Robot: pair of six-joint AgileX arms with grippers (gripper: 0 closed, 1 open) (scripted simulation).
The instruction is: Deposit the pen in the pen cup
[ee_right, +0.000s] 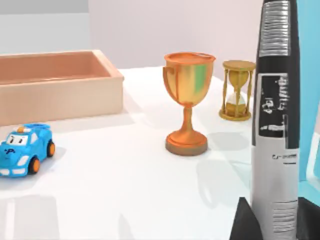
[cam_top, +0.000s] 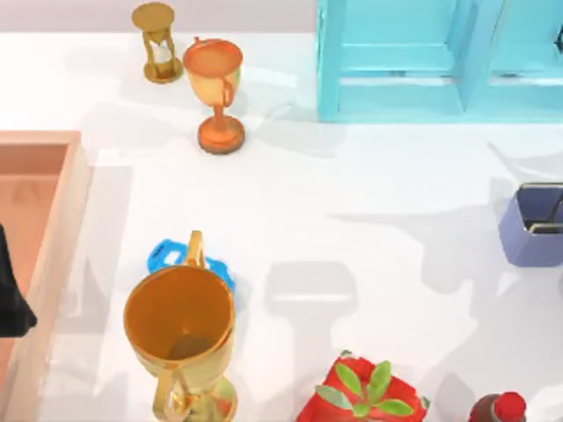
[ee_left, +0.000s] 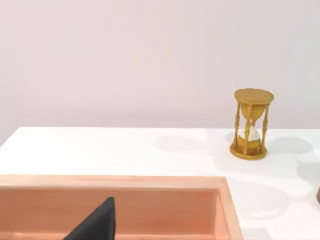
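The pen (ee_right: 276,125), black with a white-grey printed label, stands upright close to the right wrist camera. My right gripper (ee_right: 272,227) is shut on its lower end, with a dark finger (ee_right: 246,220) showing on each side of it. The pen cup (cam_top: 530,225), a periwinkle-blue square holder with a metallic rim, sits at the table's right edge in the top view. My left gripper (cam_top: 10,299) is parked at the far left over the pink tray (cam_top: 62,220), and a dark part of it (ee_left: 95,225) shows above the tray's inside.
A large gold trophy (cam_top: 180,334) stands front left with a blue toy car (cam_top: 167,257) behind it. A smaller trophy (cam_top: 215,92) and an hourglass (cam_top: 158,42) stand at the back. A cyan cabinet (cam_top: 422,61) is at the back right, with a red plant pot (cam_top: 365,396) and a bottle (cam_top: 501,409) at the front.
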